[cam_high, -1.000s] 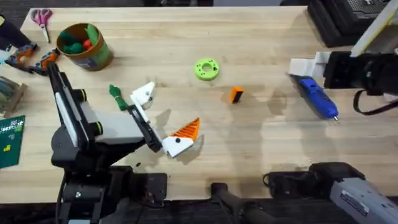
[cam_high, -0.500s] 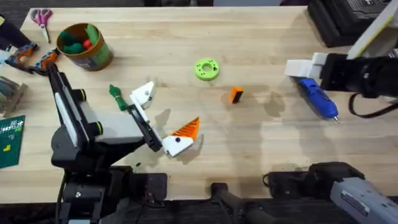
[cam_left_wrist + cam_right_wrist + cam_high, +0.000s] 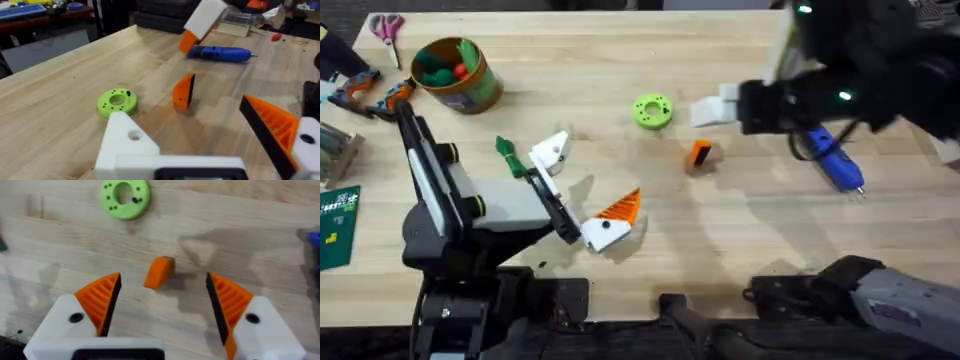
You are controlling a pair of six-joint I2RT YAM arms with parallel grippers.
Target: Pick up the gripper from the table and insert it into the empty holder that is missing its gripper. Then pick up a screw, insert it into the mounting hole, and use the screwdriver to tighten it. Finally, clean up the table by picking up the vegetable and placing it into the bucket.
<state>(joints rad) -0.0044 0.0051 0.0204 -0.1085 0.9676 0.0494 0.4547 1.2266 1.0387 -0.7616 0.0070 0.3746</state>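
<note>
Right pincer (image 3: 162,312) wide open over orange wedge gripper (image 3: 159,273); left pincer (image 3: 582,190) open.

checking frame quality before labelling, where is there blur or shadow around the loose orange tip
Overhead: the right arm's gripper is smeared and dark, while the gripper lies sharp on the table. Right wrist: soft overall, a grey shadow falls beside the orange piece. Left wrist: the near white holder is blurred.

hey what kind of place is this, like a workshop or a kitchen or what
Probably a robotics lab or workshop bench: a wooden table with a blue screwdriver, scissors and a loose orange gripper, and shelves of clutter behind in the left wrist view.
</note>
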